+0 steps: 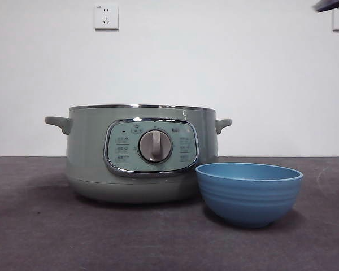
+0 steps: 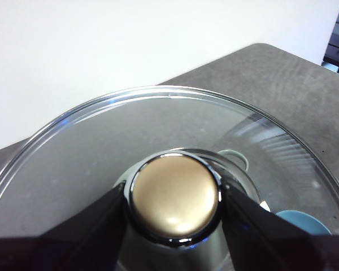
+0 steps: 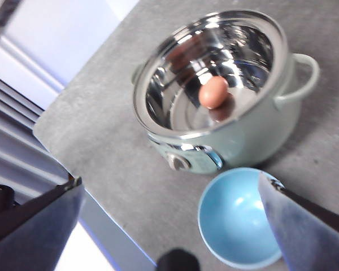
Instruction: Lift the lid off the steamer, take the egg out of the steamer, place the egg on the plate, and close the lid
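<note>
The steamer point(image 1: 90, 152) stands uncovered on the table, and the right wrist view shows its shiny inner pan point(image 3: 214, 56) from above. A brown egg point(image 3: 214, 91) lies inside on the pan's floor. The blue plate point(image 1: 248, 192) sits right in front of the steamer, empty point(image 3: 237, 217). My left gripper point(image 2: 174, 197) is shut on the round knob of the glass lid point(image 2: 101, 141), held up in the air above the table. My right gripper point(image 3: 169, 226) hangs open high above the steamer and the plate, its jaws wide apart.
Grey table surface point(image 1: 39, 226) spreads around the pot. A white wall with sockets point(image 1: 106, 17) stands behind. A black arm tip point(image 1: 330, 5) shows at the top right corner. Through the lid, the plate point(image 2: 302, 221) and a steamer handle point(image 2: 234, 158) appear below.
</note>
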`<state>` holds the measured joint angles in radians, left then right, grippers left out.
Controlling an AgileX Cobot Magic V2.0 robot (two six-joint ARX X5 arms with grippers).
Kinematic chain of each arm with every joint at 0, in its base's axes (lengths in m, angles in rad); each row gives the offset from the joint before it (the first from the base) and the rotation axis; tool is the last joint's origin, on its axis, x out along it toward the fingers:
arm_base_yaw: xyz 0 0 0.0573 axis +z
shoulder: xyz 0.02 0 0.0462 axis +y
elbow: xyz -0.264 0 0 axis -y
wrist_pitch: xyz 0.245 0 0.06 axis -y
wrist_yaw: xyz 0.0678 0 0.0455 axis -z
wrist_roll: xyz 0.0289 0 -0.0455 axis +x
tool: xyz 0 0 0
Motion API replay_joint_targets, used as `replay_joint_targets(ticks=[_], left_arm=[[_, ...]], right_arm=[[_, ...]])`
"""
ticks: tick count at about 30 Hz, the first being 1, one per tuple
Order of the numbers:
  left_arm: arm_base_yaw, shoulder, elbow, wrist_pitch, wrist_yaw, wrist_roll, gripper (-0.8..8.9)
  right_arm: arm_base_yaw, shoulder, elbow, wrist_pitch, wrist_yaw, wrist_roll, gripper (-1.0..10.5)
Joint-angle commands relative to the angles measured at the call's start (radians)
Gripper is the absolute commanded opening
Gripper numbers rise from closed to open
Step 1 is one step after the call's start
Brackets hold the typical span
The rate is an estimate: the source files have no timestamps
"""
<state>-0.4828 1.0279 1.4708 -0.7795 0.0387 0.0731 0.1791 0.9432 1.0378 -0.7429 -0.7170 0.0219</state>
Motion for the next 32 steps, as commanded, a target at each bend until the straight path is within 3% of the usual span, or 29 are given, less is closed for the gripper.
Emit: replay_joint_targets(ticks=[1,8,16,24,32], left_arm=[[0.001,-0.076,0.018,-0.016,-0.029,-0.018,-0.08],[0.0,-0.201,0.018,-0.189,-0.098,-0.035,-0.08],[0.0,-0.301,0.018,-0.356,-0.115,-0.081,-0.08],[0.0,-0.338,0.018,-0.43,-0.113,-0.089,-0.08],[0.0,-0.338,0.018,-0.472,-0.109,-0.072,-0.08]], right_arm=[[0.055,0.043,0.005,0.064,0.052,0.057,5.7],[0.221,0.192,0.057,0.163,0.2,0.093,5.7],[0.386,0.446,0.24,0.186,0.383,0.093,5.7],[0.484,0.724,0.467,0.179,0.57,0.077,5.7],[0.512,1.02,0.622,0.211,0.676,0.069,5.6]])
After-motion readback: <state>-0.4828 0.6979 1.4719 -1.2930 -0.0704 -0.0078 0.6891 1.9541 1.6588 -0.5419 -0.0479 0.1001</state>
